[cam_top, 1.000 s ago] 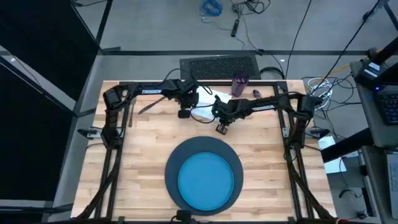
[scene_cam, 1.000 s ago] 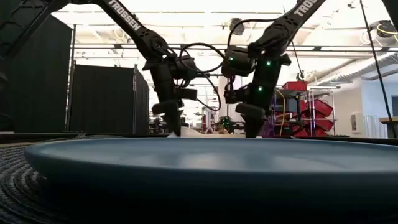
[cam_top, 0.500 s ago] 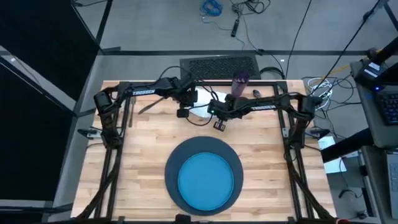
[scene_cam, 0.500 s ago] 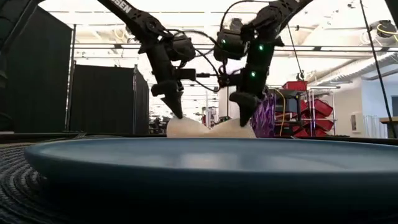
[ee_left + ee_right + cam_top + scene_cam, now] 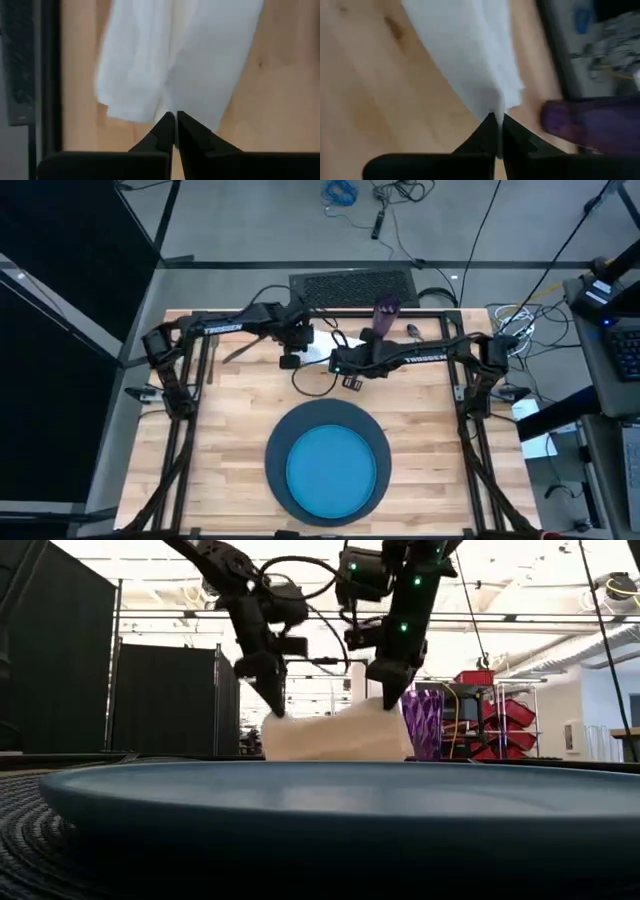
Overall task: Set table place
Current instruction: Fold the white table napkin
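The white napkin (image 5: 335, 735) hangs between my two grippers over the far middle of the table (image 5: 230, 420). My left gripper (image 5: 274, 708) is shut on one upper corner. My right gripper (image 5: 386, 692) is shut on the other, which sits higher. From above, the napkin (image 5: 318, 356) shows between my left gripper (image 5: 291, 361) and my right gripper (image 5: 351, 381). The bright blue plate (image 5: 330, 467) lies on the dark navy disc (image 5: 279, 435) at the table's near middle. The purple cup (image 5: 386, 310) stands at the far edge, with a spoon (image 5: 413, 330) on the table beside it. My left gripper pinches the napkin's edge (image 5: 167, 107) between its two fingertips, coming from above and pointing down. The cloth hangs below the fingers. My right gripper pinches the napkin's other upper corner (image 5: 496, 107) between its fingertips, also from above. The napkin's top edge slopes up toward this gripper; the plate's rim hides its lower edge.
A thin dark utensil (image 5: 236, 352) lies on the planks left of my left gripper. A black mat (image 5: 352, 284) lies just past the table's far edge. Bare wood shows on both sides of the disc.
Both grippers have risen and drifted a little toward the table's left edge, staying shut. The napkin, low on the table a second ago, has been drawn up with them and now hangs spread between them.
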Controlling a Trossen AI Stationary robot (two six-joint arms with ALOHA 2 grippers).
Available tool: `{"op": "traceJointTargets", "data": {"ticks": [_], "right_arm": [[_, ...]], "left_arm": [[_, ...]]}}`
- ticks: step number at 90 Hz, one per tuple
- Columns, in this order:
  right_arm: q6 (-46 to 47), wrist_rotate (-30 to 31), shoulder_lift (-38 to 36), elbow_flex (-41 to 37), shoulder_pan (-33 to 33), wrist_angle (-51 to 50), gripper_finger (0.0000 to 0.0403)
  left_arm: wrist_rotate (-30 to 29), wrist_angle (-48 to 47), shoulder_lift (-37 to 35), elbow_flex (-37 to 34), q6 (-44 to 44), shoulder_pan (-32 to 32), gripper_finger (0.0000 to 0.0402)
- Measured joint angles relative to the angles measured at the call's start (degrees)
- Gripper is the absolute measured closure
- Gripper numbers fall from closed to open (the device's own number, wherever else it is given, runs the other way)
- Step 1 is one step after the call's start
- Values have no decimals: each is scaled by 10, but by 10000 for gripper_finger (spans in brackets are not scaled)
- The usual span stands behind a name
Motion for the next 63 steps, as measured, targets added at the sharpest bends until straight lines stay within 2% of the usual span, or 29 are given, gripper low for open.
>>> {"op": "traceJointTargets", "data": {"ticks": [23,35,63], "right_arm": [[9,-2,-22,0,13,13,403],[18,53,-36,0,23,11,403],[40,27,-67,0,33,-4,403]], "left_arm": [[-6,-9,-63,0,-16,-23,401],[-31,-11,-85,0,-25,-38,401],[-69,-19,-106,0,-31,-52,401]]}}
